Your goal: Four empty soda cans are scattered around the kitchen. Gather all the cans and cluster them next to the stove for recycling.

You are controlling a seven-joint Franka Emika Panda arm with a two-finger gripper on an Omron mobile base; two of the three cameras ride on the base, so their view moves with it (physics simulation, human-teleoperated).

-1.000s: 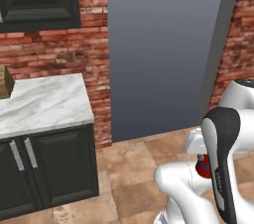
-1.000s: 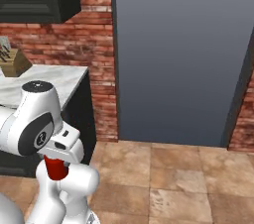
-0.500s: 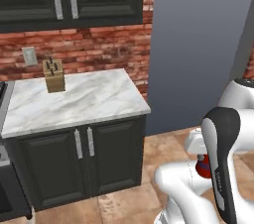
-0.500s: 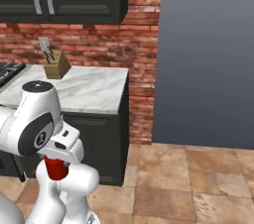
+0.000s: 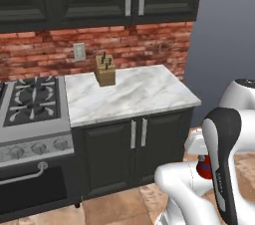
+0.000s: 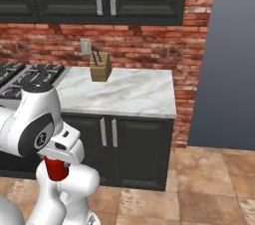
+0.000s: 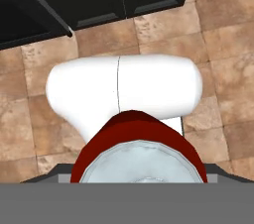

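Note:
A red soda can (image 6: 56,169) with a silver top (image 7: 141,163) hangs low in front of my body, over the tiled floor, and my gripper (image 6: 58,162) is shut on it. The same can (image 5: 202,167) peeks out behind my arm in the left base view. My fingertips show on either side of the can in the hand view. The stove (image 5: 31,103), steel with black grates and front knobs, stands at the left, against the brick wall; its grates (image 6: 22,73) also show at the left edge of the right base view. The marble counter (image 5: 134,97) lies right beside it.
A wooden knife block (image 5: 105,70) stands at the back of the counter (image 6: 132,94), below a wall outlet (image 5: 79,51). Dark cabinets run under and above the counter. A tall grey panel (image 6: 231,59) rises to the right. Brown tiled floor (image 6: 199,189) lies ahead.
The whole picture has shifted, so the camera has moved: the counter slid to the middle and the stove came into view at the left. The can stays in my gripper.

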